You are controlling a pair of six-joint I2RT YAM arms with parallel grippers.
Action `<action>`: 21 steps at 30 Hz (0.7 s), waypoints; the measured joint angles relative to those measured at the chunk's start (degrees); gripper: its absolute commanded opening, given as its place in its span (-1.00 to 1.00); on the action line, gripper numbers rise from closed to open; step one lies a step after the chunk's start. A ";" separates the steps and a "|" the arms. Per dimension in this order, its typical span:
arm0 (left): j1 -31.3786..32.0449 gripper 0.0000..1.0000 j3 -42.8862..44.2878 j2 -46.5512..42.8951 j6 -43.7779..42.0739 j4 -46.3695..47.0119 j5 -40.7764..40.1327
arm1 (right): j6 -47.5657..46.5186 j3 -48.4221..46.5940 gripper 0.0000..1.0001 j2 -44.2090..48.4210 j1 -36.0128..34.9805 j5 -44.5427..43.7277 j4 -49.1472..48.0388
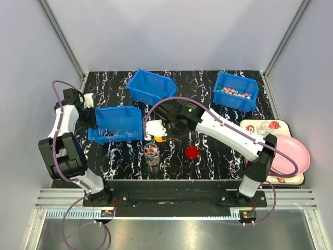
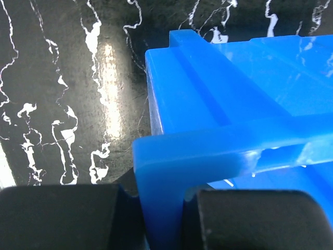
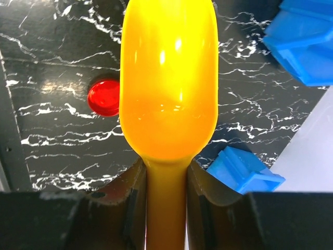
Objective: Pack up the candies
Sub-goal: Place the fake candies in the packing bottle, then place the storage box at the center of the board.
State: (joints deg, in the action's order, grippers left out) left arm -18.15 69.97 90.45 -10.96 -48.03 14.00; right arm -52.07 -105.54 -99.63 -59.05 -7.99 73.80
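Closest to the arm bases, a small clear jar (image 1: 152, 154) stands on the black marbled desk (image 1: 218, 161) with some candies (image 1: 152, 151) already in it. The red lid (image 1: 191, 152) lies flat to its right, apart from it. At the desk's right edge a pink plate (image 1: 291, 152) rests on a strawberry-print tray (image 1: 260, 126).

Just behind the jar hangs the right claw (image 1: 156, 130), clenched on the handle of the yellow scoop (image 3: 169, 78). The scoop's bowl points out over the desk, and I cannot tell whether it carries anything.

Level with it on the left, the left claw (image 1: 91, 126) is clamped on the end wall of the near bin (image 1: 117, 122), one finger (image 2: 62, 216) outside the wall and the other inside.

Farther back, an angled bin (image 1: 151, 86) sits askew. In the far right corner the candy bin (image 1: 235, 101) holds most of the candies, a loose spread of small pastel pieces.
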 measured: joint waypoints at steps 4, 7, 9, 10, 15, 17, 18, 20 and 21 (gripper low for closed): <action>-0.63 -1.00 -0.76 0.00 -0.13 0.15 -0.35 | 0.24 0.00 -1.00 1.14 2.47 1.36 -1.66; -1.11 -1.00 -1.22 0.02 -0.26 0.11 -0.39 | 0.96 0.00 -1.00 2.34 6.73 3.80 -3.50; -1.44 -1.00 -1.22 0.04 -0.50 0.20 -0.42 | 1.62 0.02 -1.00 3.10 9.81 6.03 -4.87; -1.62 -1.00 -1.22 0.11 -0.57 0.22 -0.42 | 2.08 0.04 -1.00 3.48 11.21 7.06 -5.66; -2.40 -1.00 -1.22 1.55 -0.72 0.17 -0.42 | 4.52 3.30 -1.00 6.36 14.86 12.90 -10.32; -2.62 -1.00 -1.22 2.43 -0.85 0.15 -0.42 | 5.33 5.29 -1.00 7.63 15.43 14.88 -11.89; -2.69 -1.00 -1.20 2.84 -0.87 0.15 -0.42 | 5.88 6.88 -1.00 8.52 15.76 16.09 -13.27; -2.80 -1.00 -1.20 3.58 -0.90 0.15 -0.46 | 6.64 8.79 -1.00 9.40 16.22 17.55 -14.78; -2.80 -1.00 -1.20 3.87 -0.90 0.13 -0.48 | 6.93 9.55 -1.00 9.66 16.39 18.18 -15.54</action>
State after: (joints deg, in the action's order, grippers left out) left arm -20.95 68.77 94.32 -11.86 -47.90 13.52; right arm -45.15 -95.98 -89.97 -42.65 10.20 58.26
